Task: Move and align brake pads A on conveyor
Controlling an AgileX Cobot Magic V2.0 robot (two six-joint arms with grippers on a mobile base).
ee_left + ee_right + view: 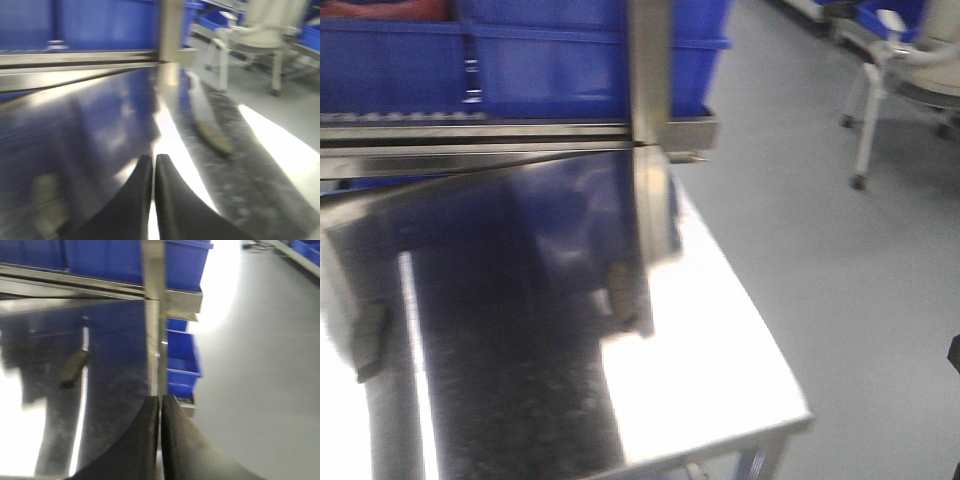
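Left fingers (141, 177) and right fingers (150, 417) are pressed together, holding nothing, above the steel desk (720, 340). One brake pad (620, 288) lies mid-desk, and what looks like a second brake pad (368, 340) lies at the left edge. Spread the fingers before descending, then pinch across the pad's narrow width.

On my feed the counter (720, 330) is bare silver steel, glaring white where light strikes and tinted deep blue where it mirrors the blue bins (550, 50). The pad (620, 287) is a dull grey-brown, too blurred for me to see any pattern. The floor (840, 260) is plain pale grey. My left gripper (152, 159) and right gripper (160, 400) are matte black.
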